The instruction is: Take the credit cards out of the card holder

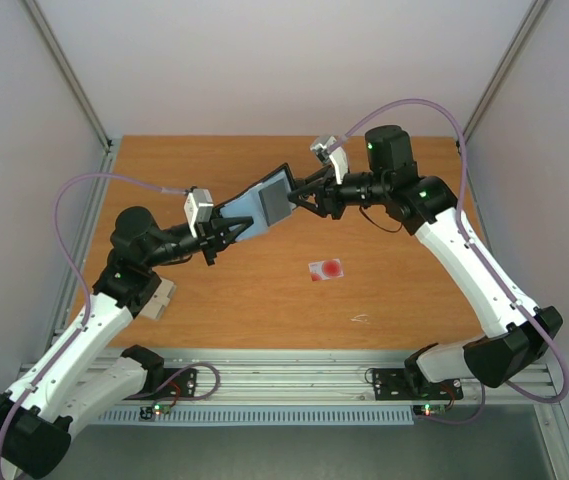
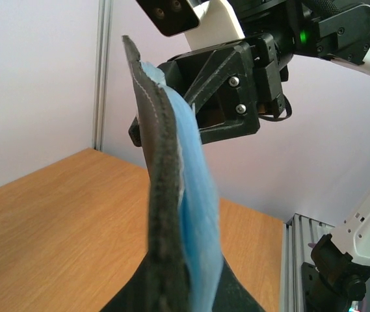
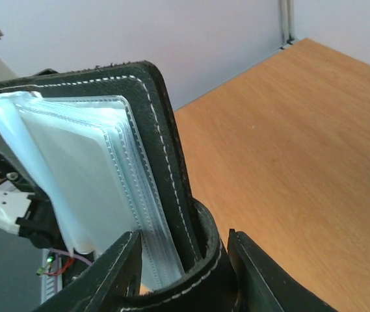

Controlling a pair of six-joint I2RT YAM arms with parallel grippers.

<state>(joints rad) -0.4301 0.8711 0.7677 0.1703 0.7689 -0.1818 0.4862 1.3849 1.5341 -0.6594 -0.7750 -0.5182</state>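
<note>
Card holder [image 1: 264, 205] airborne above the desk [image 1: 414, 300]: left fingers [image 1: 228, 230] pinch its 8 o'clock end, right fingers [image 3: 110, 273] straddle the 2 o'clock cover edge, can't tell if clamped. Red-spot card [image 1: 326, 269] flat on desk at holder's 4 o'clock.

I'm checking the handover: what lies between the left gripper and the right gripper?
The black folding card holder, pale blue inside, spans that gap, opened out; the top view shows it.

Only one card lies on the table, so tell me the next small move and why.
Probably shift the right claw off the card holder's black cover onto the clear sleeves alone; it straddles both, while the left claw pins the other end.
</note>
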